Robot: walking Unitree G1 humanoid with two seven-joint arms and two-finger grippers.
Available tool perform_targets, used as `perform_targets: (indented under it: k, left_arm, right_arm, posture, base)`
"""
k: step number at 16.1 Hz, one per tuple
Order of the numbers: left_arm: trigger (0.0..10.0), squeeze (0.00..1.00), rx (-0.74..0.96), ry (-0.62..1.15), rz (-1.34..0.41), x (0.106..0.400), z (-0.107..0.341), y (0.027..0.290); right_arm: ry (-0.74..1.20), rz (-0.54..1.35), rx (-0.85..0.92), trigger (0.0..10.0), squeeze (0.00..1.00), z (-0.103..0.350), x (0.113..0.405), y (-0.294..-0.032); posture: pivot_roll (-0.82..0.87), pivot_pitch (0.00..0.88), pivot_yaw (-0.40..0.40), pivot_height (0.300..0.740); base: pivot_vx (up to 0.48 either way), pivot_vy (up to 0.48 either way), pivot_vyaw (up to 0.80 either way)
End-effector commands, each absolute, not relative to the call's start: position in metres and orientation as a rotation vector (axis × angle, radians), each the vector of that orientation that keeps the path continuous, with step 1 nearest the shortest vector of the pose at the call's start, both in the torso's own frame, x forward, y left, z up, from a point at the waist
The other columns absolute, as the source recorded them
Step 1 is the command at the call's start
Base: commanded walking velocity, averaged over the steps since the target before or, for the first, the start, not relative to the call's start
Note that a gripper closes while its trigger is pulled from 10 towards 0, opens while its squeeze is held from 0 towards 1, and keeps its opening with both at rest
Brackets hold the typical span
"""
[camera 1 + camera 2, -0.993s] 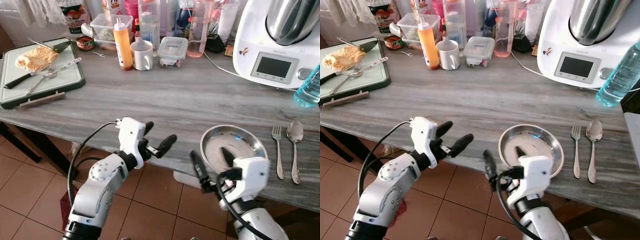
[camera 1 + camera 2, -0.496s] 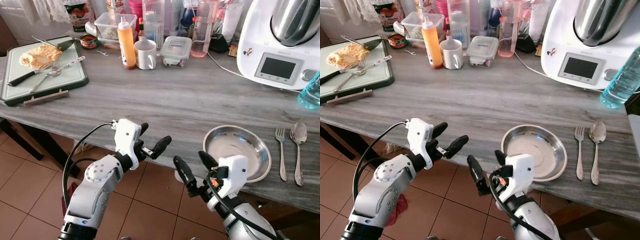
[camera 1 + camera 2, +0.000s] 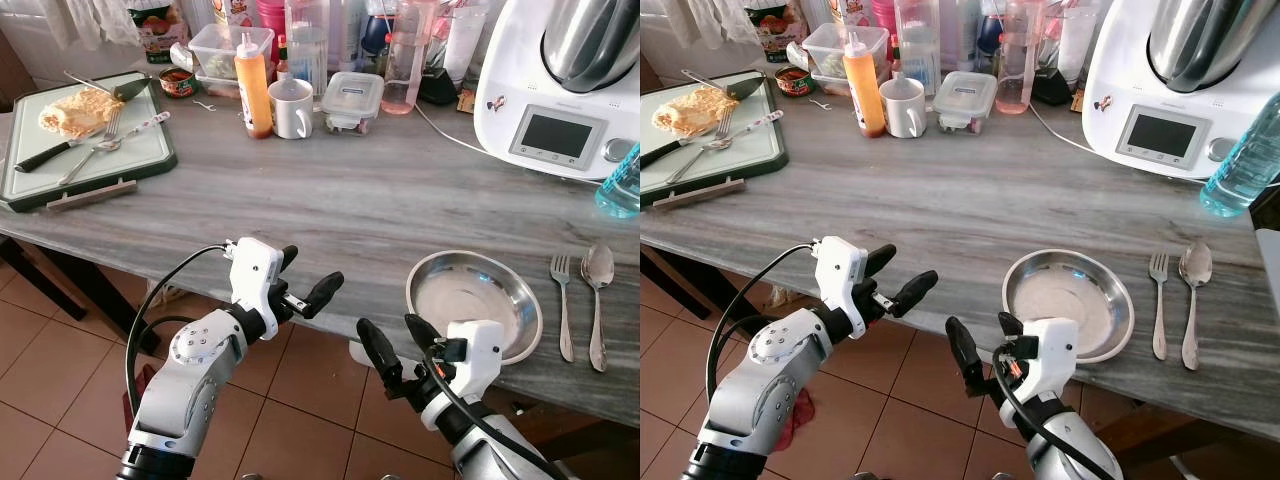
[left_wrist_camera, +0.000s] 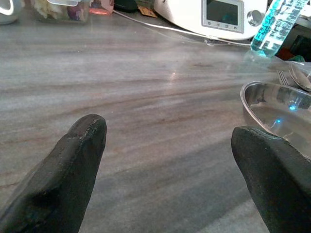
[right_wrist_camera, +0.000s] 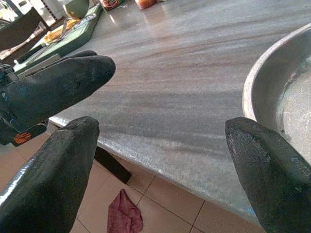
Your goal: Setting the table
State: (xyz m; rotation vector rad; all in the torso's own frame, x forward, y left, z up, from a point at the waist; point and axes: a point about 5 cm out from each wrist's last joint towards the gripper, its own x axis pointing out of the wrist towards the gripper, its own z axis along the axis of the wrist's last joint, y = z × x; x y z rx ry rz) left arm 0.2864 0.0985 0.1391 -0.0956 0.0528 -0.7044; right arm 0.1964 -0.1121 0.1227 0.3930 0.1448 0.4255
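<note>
Already one place looks laid: a steel bowl [image 3: 473, 303] sits near the front edge of the bench [image 3: 340, 200], with a fork [image 3: 560, 300] just beside it at its 3 o'clock and a spoon [image 3: 596, 295] next to the fork. Judging by that, this setting seems close to done; whether a knife or a cup is still wanted I cannot tell. Spare cutlery lies on a green tray [image 3: 30, 150] far off at 10 o'clock, and a white mug [image 3: 292, 107] stands among the jars at 12 o'clock.

Both grippers hang off the front edge, holding nothing. The right gripper [image 3: 400, 350] has its fingers spread wide, the bowl's rim close by at their 2 o'clock but apart from them. The left gripper [image 3: 300, 290] is likewise spread, with the bowl well apart at its 3 o'clock.
</note>
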Motion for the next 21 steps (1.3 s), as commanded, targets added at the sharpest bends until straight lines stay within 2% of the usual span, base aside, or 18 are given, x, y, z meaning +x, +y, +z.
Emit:
perform_targets:
  k: [1, 8, 21]
  left_arm:
    - [10.0, 0.0, -0.085, 0.047, -0.715, 0.285, 0.141, 0.098]
    - [10.0, 0.0, -0.087, 0.049, -0.715, 0.285, 0.142, 0.098]
    - [10.0, 0.0, -0.083, 0.055, -0.723, 0.284, 0.142, 0.096]
  right_arm:
    - [0.16, 0.419, 0.396, 10.0, 0.0, 0.12, 0.195, -0.113]
    - [0.187, 0.438, 0.411, 10.0, 0.0, 0.117, 0.193, -0.112]
    - [0.188, 0.389, 0.376, 10.0, 0.0, 0.114, 0.194, -0.123]
  posture:
    - [0.02, 0.156, 0.005, 0.714]
    - [0.02, 0.16, 0.004, 0.714]
    - [0.01, 0.165, 0.01, 0.714]
  base:
    - [0.0, 0.0, 0.0]
    - [0.0, 0.0, 0.0]
    - [0.0, 0.0, 0.0]
